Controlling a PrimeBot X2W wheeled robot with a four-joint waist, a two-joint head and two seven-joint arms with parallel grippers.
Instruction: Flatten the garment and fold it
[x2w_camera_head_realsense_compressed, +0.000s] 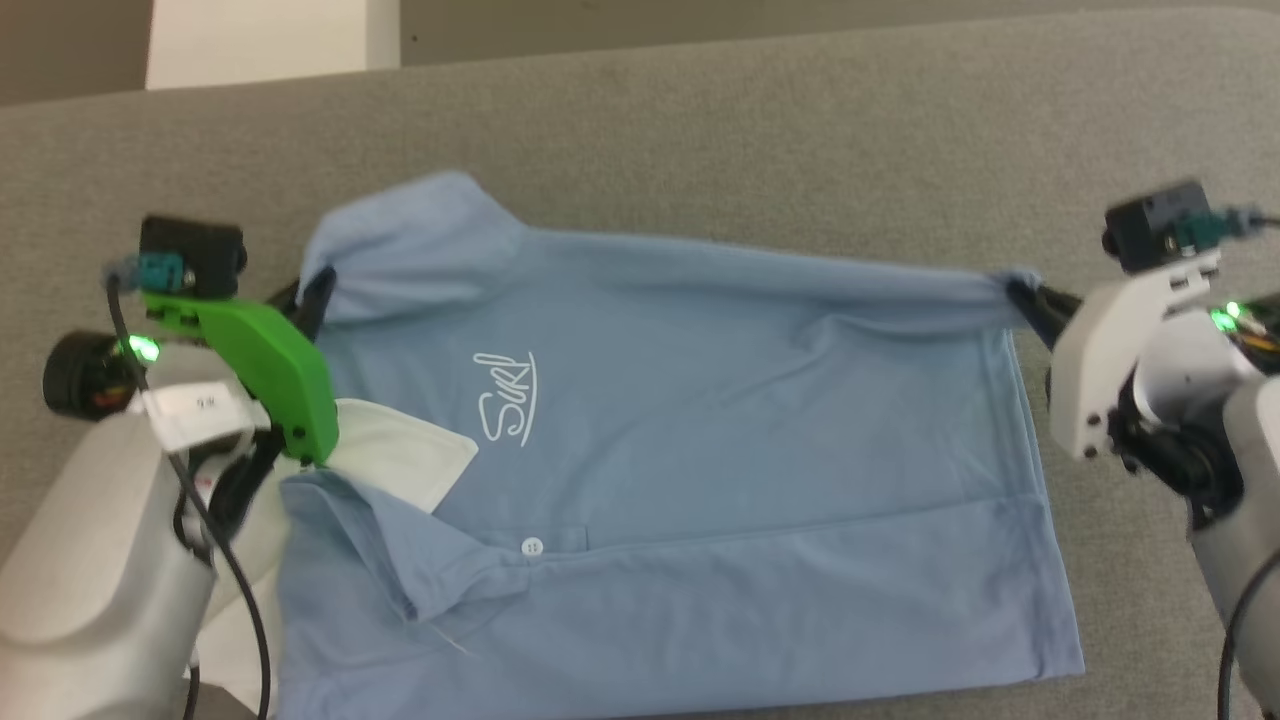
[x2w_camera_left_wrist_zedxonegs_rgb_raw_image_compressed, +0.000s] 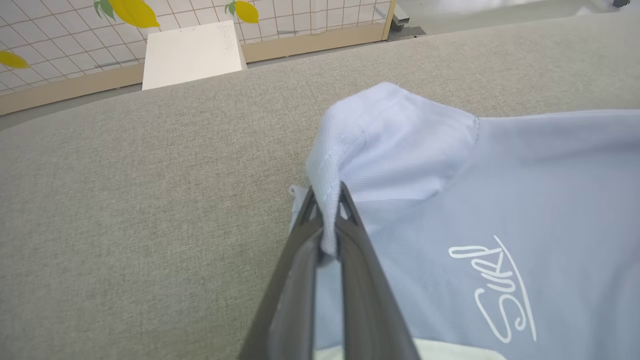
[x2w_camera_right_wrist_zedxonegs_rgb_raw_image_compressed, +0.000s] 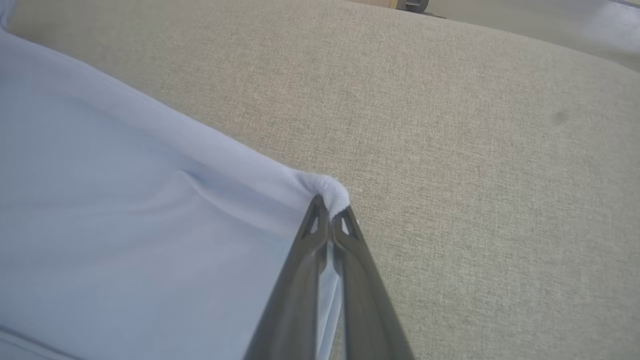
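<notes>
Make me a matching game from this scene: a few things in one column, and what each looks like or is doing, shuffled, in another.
1. left claw
2. right claw
3. button
4. logo

a. white script on the chest
b. shut on the hem corner of the shirt
c. shut on a sleeve edge
d. small, round and white

Pairs: 1-c, 2-b, 3-d, 4-a

Head camera: high over desk (x2w_camera_head_realsense_compressed: 760, 110), faces steeply down, takes in most of garment (x2w_camera_head_realsense_compressed: 720, 470). Left wrist camera: low, close behind left hand (x2w_camera_left_wrist_zedxonegs_rgb_raw_image_compressed: 327, 200), faces forward across desk. Right wrist camera: same, behind right hand (x2w_camera_right_wrist_zedxonegs_rgb_raw_image_compressed: 330, 212). Head and left wrist views share chest logo (x2w_camera_head_realsense_compressed: 507, 398).
</notes>
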